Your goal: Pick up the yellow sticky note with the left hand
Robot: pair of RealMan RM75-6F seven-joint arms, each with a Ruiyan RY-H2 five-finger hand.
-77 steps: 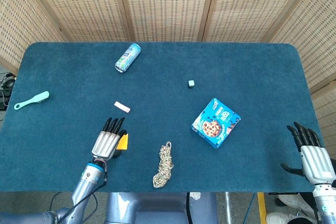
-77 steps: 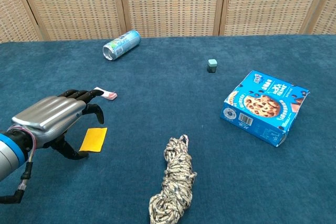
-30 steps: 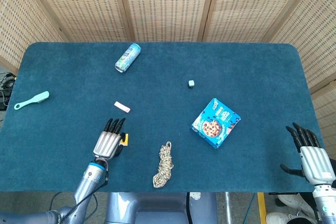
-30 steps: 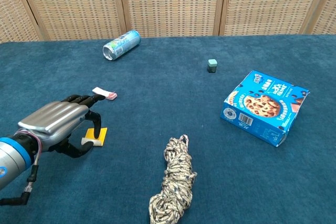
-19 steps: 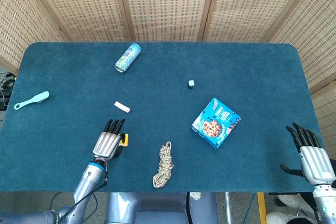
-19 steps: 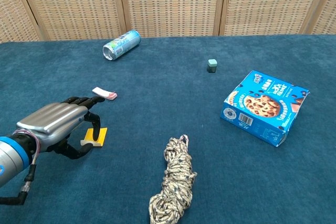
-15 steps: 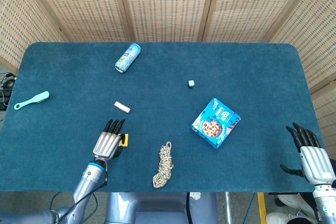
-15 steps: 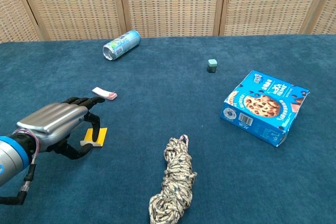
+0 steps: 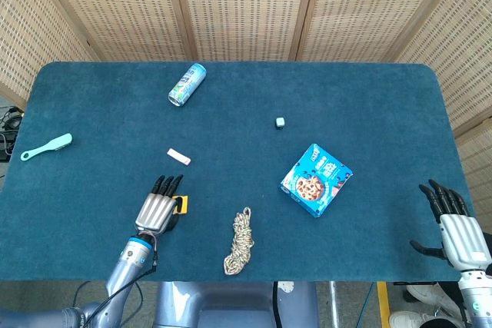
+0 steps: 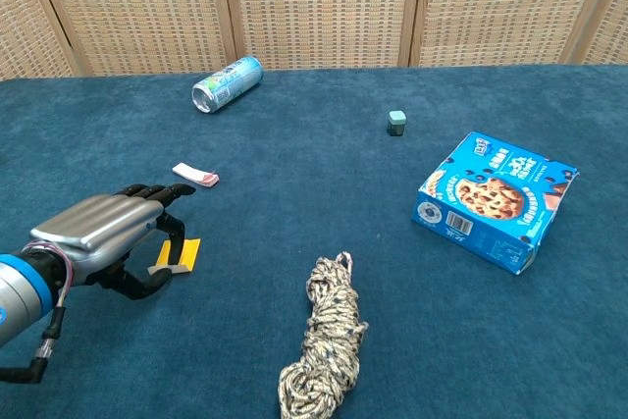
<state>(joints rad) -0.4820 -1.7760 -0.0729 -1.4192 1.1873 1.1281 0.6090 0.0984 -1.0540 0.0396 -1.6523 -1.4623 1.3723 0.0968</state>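
Chest view: your left hand [image 10: 98, 233] now pinches the yellow sticky note [image 10: 175, 255], its 6 o'clock edge peeled up; lift next.

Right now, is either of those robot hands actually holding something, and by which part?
The left hand pinches the yellow sticky note by its near edge, one side lifted off the table. The right hand holds nothing.

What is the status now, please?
Left robot hand pinching yellow sticky note, one edge lifted off table. Right robot hand open, idle. Nothing in the way.
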